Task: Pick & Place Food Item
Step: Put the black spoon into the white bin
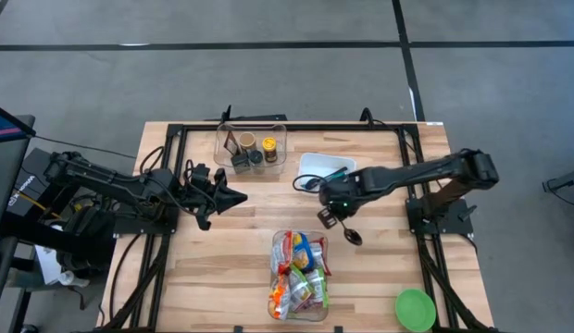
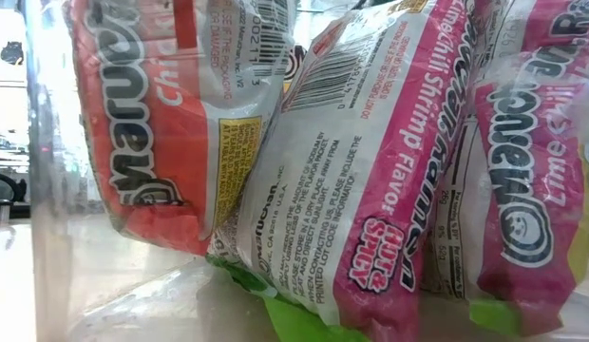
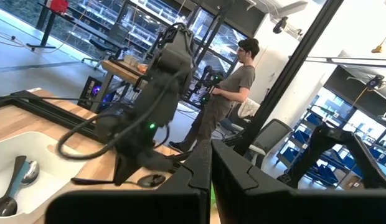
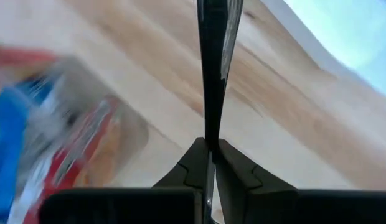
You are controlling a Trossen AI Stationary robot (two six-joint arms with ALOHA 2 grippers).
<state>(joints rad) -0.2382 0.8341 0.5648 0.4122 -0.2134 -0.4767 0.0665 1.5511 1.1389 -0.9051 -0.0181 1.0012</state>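
Observation:
A clear bin [image 1: 299, 276] at the near middle of the table holds several food packets, which fill the low view as ramen packs [image 2: 370, 161]. My right gripper [image 1: 326, 218] hovers just beyond the bin's far right corner. It is shut on a dark spoon [image 1: 347, 231] whose bowl [image 1: 354, 237] points toward the near right. My left gripper [image 1: 233, 196] waits left of centre, shut and holding nothing; its shut fingers [image 3: 199, 180] show in the left wrist view. My right gripper pinches the spoon's thin handle [image 4: 211, 124] between its two fingers [image 4: 196, 158], which come from above and slant downward. The handle runs straight on past the fingertips, seen edge-on. The spoon is lifted above the wooden table top.
A white tray [image 1: 317, 163] with more utensils lies just beyond my right gripper. A clear box of jars [image 1: 250, 148] stands at the far middle, and a green bowl [image 1: 415, 310] at the near right corner. A person [image 3: 233, 81] stands beyond the table.

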